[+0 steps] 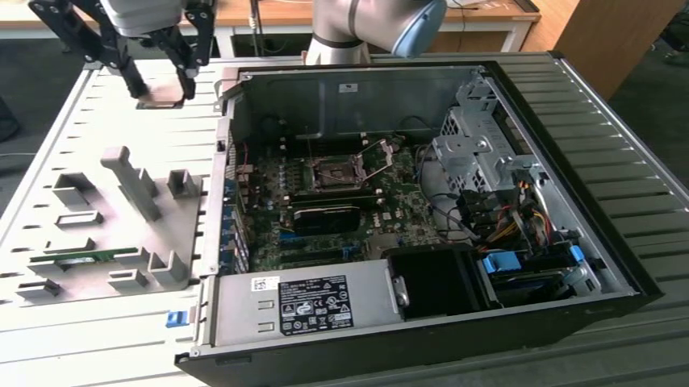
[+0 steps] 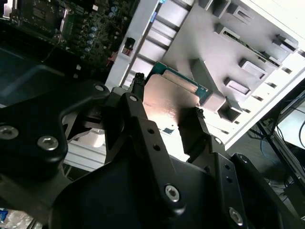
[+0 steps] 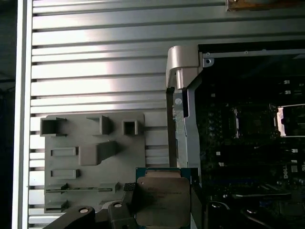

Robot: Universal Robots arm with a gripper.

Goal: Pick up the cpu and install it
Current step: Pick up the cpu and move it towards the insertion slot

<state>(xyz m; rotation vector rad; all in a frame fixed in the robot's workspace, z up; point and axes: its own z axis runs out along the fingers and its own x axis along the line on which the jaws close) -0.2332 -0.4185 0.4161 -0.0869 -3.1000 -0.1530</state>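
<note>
The cpu, a flat square chip with a silver-grey top, hangs in the air above the slatted table, off the open computer case's far corner at the exterior view's left. My gripper is shut on it, one black finger on each side. In the second wrist view the cpu sits between the fingertips, its green rim showing. The first wrist view shows the cpu over the table beside the case wall. The open black socket with its raised metal frame lies on the motherboard inside the case, well apart from the chip.
A grey fixture plate with upright blocks lies on the table at the exterior view's left, a green memory stick in it. The case's wall stands between plate and motherboard. Drive cages and cables crowd the case's other side.
</note>
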